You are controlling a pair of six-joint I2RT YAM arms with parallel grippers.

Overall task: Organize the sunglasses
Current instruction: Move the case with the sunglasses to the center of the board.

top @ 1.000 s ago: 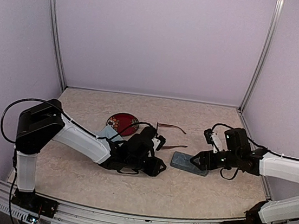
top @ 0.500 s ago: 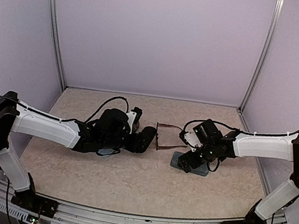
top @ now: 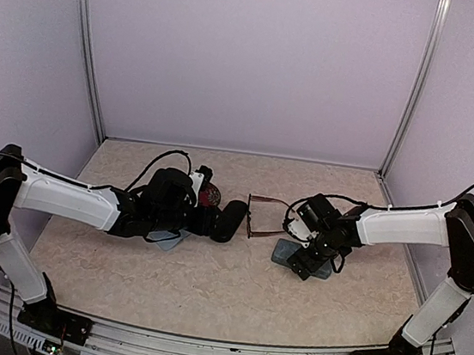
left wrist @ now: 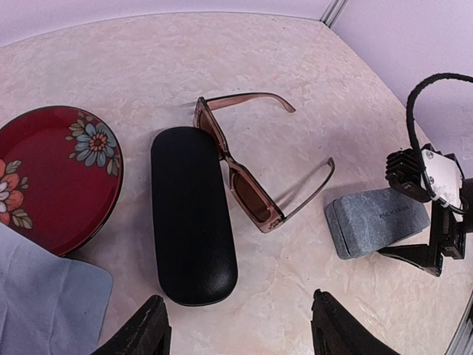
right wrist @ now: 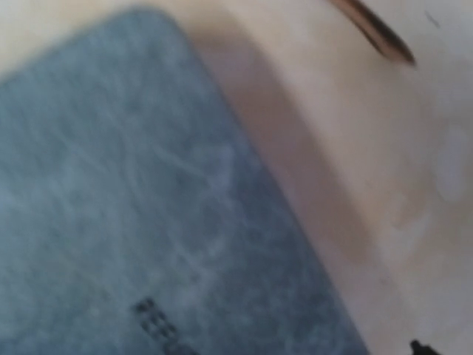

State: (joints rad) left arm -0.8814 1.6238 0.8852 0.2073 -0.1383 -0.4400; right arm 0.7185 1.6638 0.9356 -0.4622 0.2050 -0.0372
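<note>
Left gripper (left wrist: 240,334): fingers (left wrist: 151,333) spread wide, nothing between them. Ahead of that gap, well clear of both tips, the black case (left wrist: 192,214) lying lengthwise on the table (left wrist: 295,59). Just beside its right flank, the reddish-brown sunglasses (left wrist: 250,186), arms unfolded and pointing right, untouched. Further left, a red flowered plate (left wrist: 52,185) and a light-blue cloth (left wrist: 44,288).

Right gripper (top: 304,264): low over the grey-blue case (right wrist: 148,185); the fingers stand fully open. Just past the case's corner, one tip of a sunglasses arm, apart from it.
</note>
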